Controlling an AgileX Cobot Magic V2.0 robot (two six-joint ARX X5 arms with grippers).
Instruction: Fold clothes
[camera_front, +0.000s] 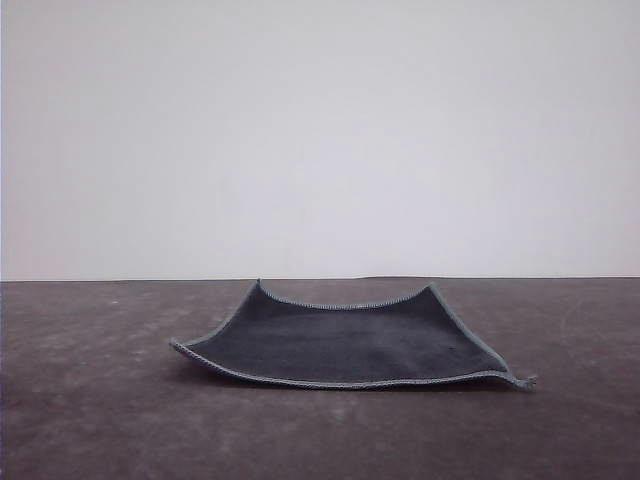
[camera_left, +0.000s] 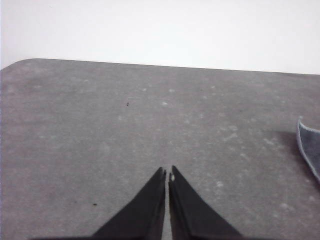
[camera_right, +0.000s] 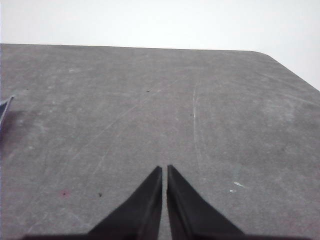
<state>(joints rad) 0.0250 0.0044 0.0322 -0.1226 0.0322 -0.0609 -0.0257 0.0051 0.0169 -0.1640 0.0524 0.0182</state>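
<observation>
Both pincers, left (camera_left: 167, 175) and right (camera_right: 164, 170), clenched empty over bare surface (camera_front: 90, 420); cloth (camera_front: 345, 340) unfolded, apart. Next, probably: release, approach a corner.

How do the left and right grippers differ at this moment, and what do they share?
The left gripper has the cloth at one edge of its wrist view as a broad curled corner; the right gripper catches just a thin corner tip. The table ahead of the left gripper looks speckled; ahead of the right gripper it bears long pale scratches. Both are shut, empty, dark, and apart from the cloth.
</observation>
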